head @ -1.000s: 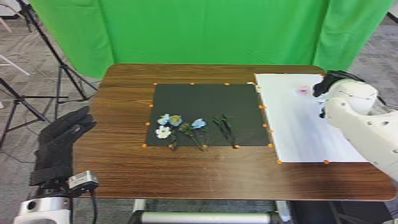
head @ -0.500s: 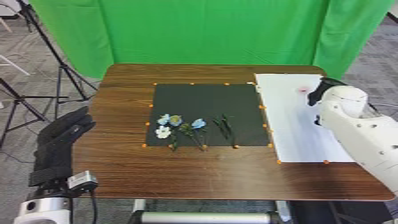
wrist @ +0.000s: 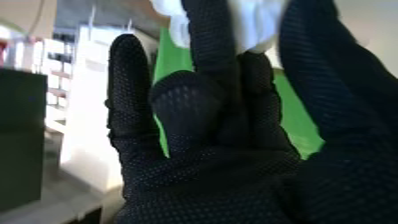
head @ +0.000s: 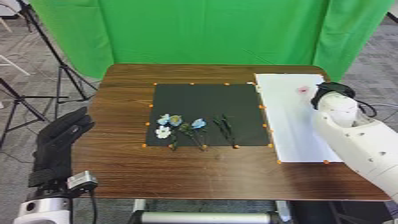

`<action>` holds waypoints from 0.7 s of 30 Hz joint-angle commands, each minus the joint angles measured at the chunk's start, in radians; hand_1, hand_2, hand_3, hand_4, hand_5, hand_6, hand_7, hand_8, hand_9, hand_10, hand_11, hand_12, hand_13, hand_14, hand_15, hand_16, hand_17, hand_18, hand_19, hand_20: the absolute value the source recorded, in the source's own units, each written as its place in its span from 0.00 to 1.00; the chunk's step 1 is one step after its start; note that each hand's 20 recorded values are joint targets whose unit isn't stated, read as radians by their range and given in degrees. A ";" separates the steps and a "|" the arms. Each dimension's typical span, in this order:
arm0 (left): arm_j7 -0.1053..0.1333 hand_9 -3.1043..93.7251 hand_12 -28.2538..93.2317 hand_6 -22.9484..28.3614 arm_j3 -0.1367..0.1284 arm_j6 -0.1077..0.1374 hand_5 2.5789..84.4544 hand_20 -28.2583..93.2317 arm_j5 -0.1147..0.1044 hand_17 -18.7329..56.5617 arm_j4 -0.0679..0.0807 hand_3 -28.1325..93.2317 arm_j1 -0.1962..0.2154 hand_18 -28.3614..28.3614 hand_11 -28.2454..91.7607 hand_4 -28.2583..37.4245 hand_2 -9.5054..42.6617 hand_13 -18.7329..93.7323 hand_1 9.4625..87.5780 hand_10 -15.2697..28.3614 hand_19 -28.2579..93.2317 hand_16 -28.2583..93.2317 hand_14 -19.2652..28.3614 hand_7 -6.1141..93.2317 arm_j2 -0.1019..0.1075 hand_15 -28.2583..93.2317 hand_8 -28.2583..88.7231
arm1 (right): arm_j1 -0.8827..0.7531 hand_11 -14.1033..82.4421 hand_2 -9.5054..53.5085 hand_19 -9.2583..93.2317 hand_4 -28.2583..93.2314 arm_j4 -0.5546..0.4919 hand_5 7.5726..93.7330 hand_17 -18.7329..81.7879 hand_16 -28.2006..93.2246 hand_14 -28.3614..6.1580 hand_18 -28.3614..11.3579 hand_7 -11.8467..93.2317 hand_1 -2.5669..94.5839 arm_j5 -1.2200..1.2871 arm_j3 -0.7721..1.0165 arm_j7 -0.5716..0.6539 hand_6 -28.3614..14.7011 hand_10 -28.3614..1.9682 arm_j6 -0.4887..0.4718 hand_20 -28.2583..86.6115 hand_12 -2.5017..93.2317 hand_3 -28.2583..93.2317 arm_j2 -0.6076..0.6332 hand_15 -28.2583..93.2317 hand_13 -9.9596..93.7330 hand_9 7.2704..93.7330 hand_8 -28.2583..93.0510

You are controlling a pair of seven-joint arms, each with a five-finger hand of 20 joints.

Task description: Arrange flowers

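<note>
Picking isn't done yet: my right robot hand [head: 332,91] is still closing on a pale-petalled flower [wrist: 257,21] I should next lay on the black square mat [head: 195,100].

"What's lying on the black square sheet [head: 206,100]?"

"Near its front edge, a small light-blue bloom [head: 163,119] just beside a creamy-yellow bloom [head: 175,120]. In front of them is a white, round-petalled flower with a dark centre [head: 163,132]."

"And toward the right?"

"Another pale-blue flower [head: 199,123], next to a dark-green leafy clump [head: 186,128]. Thin stems run from the group toward the front edge. Beside it, slender green leafy stems [head: 225,129] lie flat, lengthwise."

"Anything pink?"

"A small pink bloom [head: 303,90] on the far part of the long white sheet [head: 295,130]."

"And that whitish-blue, translucent thing [wrist: 255,22] by the right hand [head: 332,91]?"

"Possibly petals; it's too blurred to be sure."
</note>
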 commanded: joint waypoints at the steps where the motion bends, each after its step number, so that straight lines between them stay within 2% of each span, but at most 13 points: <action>1: 0.005 0.36 0.31 0.66 -0.001 0.004 0.46 0.33 0.000 0.08 -0.007 0.90 0.015 0.83 0.58 0.16 0.24 0.34 0.23 0.78 0.66 0.10 0.91 0.27 -0.004 0.77 0.14 | 0.010 0.26 0.02 0.99 0.00 0.018 0.75 0.52 0.39 0.73 0.27 0.43 0.59 -0.069 -0.054 -0.007 0.69 0.77 0.116 0.21 0.36 0.83 0.029 0.87 0.89 0.94 0.20; 4: 0.003 0.36 0.31 0.66 0.001 0.003 0.46 0.33 0.004 0.08 -0.007 0.90 0.013 0.83 0.58 0.16 0.24 0.34 0.23 0.79 0.66 0.10 0.91 0.27 -0.004 0.77 0.14 | 0.012 0.26 0.01 1.00 0.00 0.019 0.78 0.53 0.39 0.75 0.28 0.42 0.60 -0.086 -0.068 -0.016 0.71 0.80 0.154 0.21 0.36 0.83 0.038 0.87 0.91 0.96 0.20; 13: 0.018 0.36 0.31 0.66 0.007 0.014 0.46 0.33 -0.012 0.08 -0.007 0.90 0.019 0.83 0.58 0.16 0.25 0.34 0.23 0.78 0.66 0.10 0.91 0.27 0.013 0.77 0.14 | 0.039 0.26 0.00 1.00 0.00 -0.008 0.80 0.55 0.40 0.77 0.29 0.42 0.60 -0.058 -0.127 -0.005 0.71 0.82 0.273 0.21 0.37 0.84 0.062 0.86 0.92 0.98 0.20; 14: 0.012 0.36 0.31 0.66 0.003 0.009 0.46 0.33 -0.005 0.08 -0.007 0.90 0.019 0.83 0.58 0.16 0.25 0.34 0.23 0.78 0.66 0.10 0.91 0.27 0.008 0.77 0.14 | 0.041 0.26 0.00 1.00 0.00 -0.021 0.80 0.55 0.40 0.77 0.29 0.42 0.60 -0.044 -0.127 -0.005 0.71 0.82 0.280 0.21 0.37 0.85 0.062 0.86 0.92 0.98 0.20; 17: 0.020 0.36 0.31 0.66 0.004 0.014 0.46 0.33 -0.013 0.08 -0.006 0.90 0.019 0.83 0.58 0.16 0.25 0.34 0.23 0.78 0.66 0.10 0.91 0.27 0.015 0.77 0.14 | 0.036 0.26 0.00 1.00 0.00 -0.061 0.80 0.55 0.40 0.76 0.28 0.42 0.60 -0.027 -0.121 -0.020 0.71 0.82 0.318 0.21 0.37 0.85 0.057 0.86 0.92 0.99 0.20; 21: 0.010 0.36 0.31 0.66 0.000 0.009 0.46 0.33 -0.007 0.08 -0.006 0.90 0.018 0.83 0.58 0.16 0.24 0.34 0.23 0.78 0.66 0.10 0.91 0.27 0.014 0.77 0.14 | 0.015 0.26 0.00 1.00 0.00 -0.127 0.81 0.55 0.41 0.76 0.28 0.41 0.60 -0.017 -0.098 -0.056 0.70 0.82 0.331 0.22 0.37 0.85 0.042 0.86 0.92 0.99 0.21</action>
